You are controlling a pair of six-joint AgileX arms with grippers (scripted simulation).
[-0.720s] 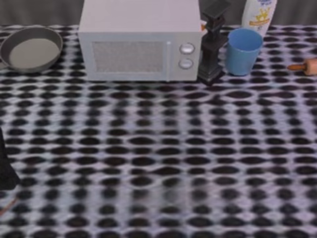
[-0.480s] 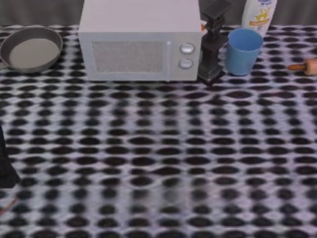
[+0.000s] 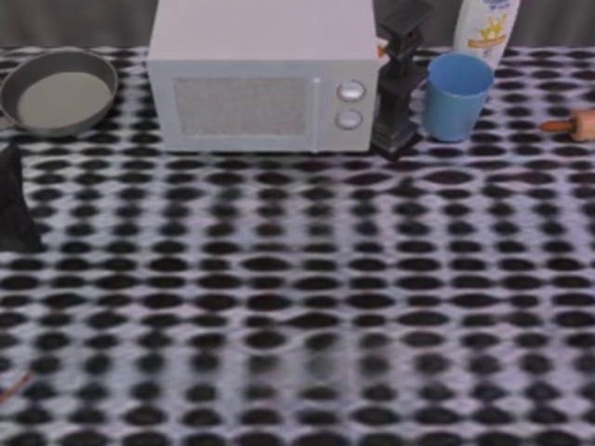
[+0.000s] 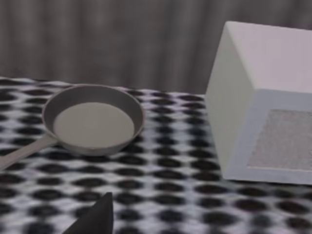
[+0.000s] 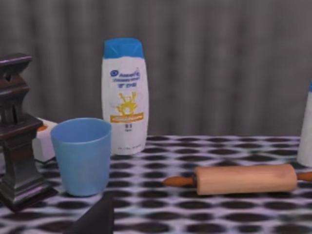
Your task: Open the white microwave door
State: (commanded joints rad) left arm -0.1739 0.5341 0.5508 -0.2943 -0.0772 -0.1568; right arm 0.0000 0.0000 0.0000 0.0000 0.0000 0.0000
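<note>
The white microwave stands at the far middle of the table, and its white microwave door, with the grey mesh window, lies flush and shut. Two silver knobs sit on the narrow panel to the door's right. My left gripper is at the table's left edge, well left of and nearer than the door, touching nothing. Its wrist view shows the microwave's left corner, part of the door and one dark finger. My right gripper is outside the top view; one finger shows, with nothing held.
A grey pan lies left of the microwave. To its right stand a dark carved stand, a blue cup and a shampoo bottle. A rolling pin lies at the far right.
My left gripper has moved along the table's left edge towards the far side, closer to the pan. The microwave door has not moved.
</note>
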